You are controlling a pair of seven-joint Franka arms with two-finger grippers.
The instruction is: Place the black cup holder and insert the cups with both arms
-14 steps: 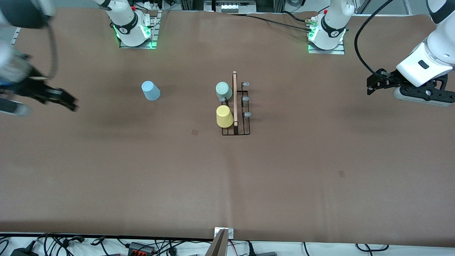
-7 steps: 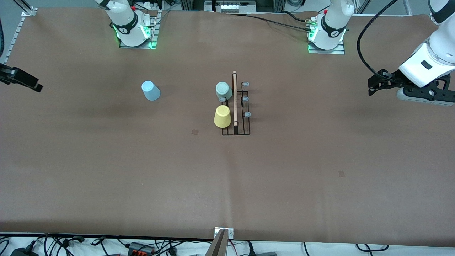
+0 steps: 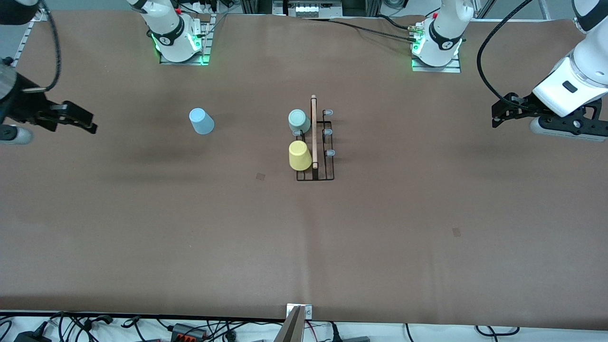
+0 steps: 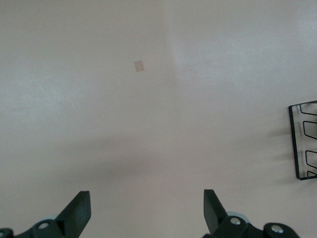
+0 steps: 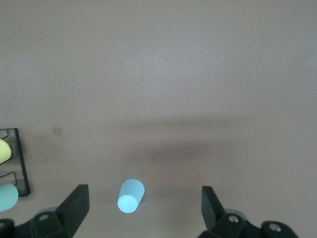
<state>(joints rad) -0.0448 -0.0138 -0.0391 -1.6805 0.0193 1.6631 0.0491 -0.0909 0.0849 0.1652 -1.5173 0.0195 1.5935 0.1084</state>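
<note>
The black cup holder (image 3: 315, 142) at mid-table carries the mint cup (image 3: 299, 120) and yellow cup (image 3: 299, 155), the blue cup (image 3: 201, 121) stands toward the right arm's end, well apart from both spread-fingered, empty grippers, right (image 3: 88, 124) and left (image 3: 496, 116).

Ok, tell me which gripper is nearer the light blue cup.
Right. The right gripper hangs open toward the right arm's end of the table from the light blue cup; the open left gripper is past the black cup holder.

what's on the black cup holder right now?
On the black cup holder: mint green cup and yellow cup, upside down beside the wooden handle. The pegs under them are hidden. Light blue cup sits apart.
</note>
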